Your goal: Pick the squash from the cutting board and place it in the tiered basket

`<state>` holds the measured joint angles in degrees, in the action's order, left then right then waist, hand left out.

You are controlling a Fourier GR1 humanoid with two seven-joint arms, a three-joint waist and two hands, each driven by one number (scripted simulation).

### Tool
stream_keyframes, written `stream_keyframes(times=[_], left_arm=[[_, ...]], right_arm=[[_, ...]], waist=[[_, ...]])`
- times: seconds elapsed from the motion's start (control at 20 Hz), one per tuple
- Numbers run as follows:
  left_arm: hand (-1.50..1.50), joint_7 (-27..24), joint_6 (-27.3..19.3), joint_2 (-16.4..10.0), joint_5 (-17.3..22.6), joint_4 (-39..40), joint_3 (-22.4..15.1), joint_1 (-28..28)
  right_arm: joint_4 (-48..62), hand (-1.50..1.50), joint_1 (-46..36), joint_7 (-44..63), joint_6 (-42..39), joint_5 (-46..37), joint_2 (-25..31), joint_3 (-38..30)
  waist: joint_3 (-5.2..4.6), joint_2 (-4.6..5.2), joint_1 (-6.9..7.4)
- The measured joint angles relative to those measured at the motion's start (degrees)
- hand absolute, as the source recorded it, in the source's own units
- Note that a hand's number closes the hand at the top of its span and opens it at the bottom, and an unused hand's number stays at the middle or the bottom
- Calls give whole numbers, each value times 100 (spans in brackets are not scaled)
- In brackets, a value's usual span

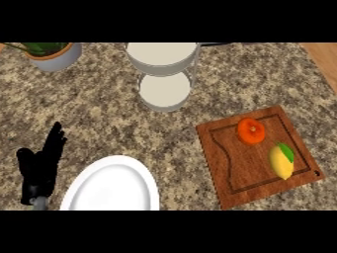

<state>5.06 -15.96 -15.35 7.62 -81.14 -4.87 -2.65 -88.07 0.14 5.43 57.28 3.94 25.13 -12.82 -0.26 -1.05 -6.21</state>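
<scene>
Left hand [42, 167]: seen at the lower left edge, fingers held straight and close together, pointing up the view, thumb set apart; nothing is held
Right hand: not shown
Squash [280, 161]: taken to be the yellow oval piece with a green patch, laid on the right part of the cutting board [236, 173], near its lower right corner
Orange round fruit [251, 131]: placed on the same board, up the view from the squash, apart from it
Tiered basket [163, 74]: two round white tiers, found at top centre, well apart from the board
White plate [112, 188]: set just right of the left hand
Potted plant [54, 54]: stood at the top left corner
</scene>
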Motion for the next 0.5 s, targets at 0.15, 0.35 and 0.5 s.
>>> stream_keyframes(times=[0.15, 0.35, 0.5], left_arm=[[0, -101, -66, 148, -144, -3, -194, -115], [0, -283, -44, 228, -258, 52, -330, -147], [0, -351, -41, 268, -338, 4, -431, -143]], right_arm=[[-728, -150, 457, -56, 617, -420, -592, 180], [-1272, -150, 1230, 585, 797, -1014, -945, 782], [-1381, -150, 1690, 1208, 646, -1322, -986, 1239]], waist=[[-5, 15, 156], [-23, 68, 356], [-33, 112, 494]])
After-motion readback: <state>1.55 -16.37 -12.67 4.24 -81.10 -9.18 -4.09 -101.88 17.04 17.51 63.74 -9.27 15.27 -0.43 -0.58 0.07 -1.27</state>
